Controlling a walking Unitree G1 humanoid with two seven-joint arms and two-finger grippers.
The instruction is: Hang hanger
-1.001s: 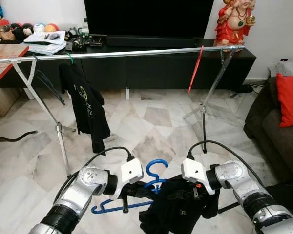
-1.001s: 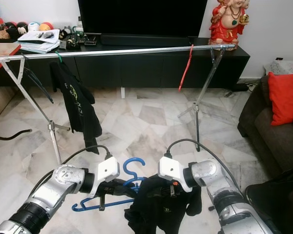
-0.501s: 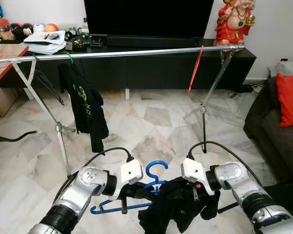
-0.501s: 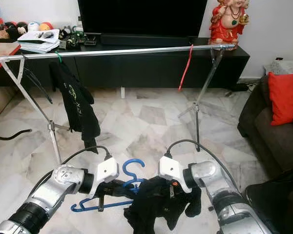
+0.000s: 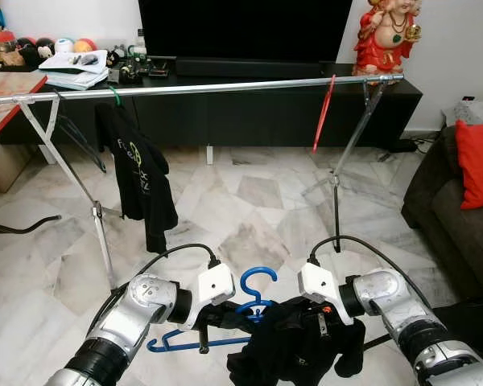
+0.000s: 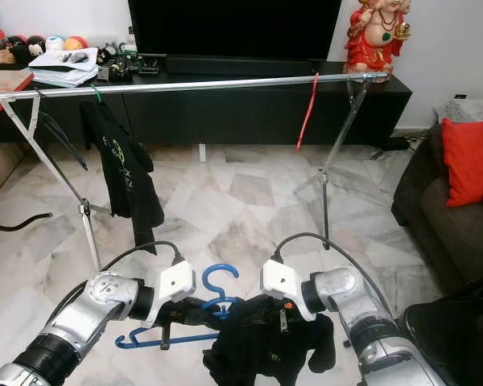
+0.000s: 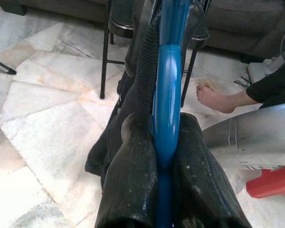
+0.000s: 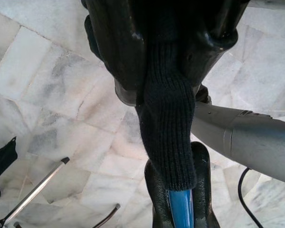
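The left gripper point(image 7: 164, 156) clamped the blue hanger point(image 5: 253, 293), while the right gripper point(image 8: 173, 61) pinched the black garment point(image 5: 294, 354) draped on it, both held low, well short of the clothes rail point(image 5: 201, 87), where a black T-shirt point(image 5: 141, 181) and a red hanger point(image 5: 322, 112) hung.

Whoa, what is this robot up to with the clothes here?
It is getting a dark garment onto a blue hanger so it can go on the metal rail ahead. The left tool is clamped on the hanger, and the right tool pinches the garment's ribbed edge beside it. Both are held low over the marble floor, well short of the rail, where a black shirt and a red hanger already hang.
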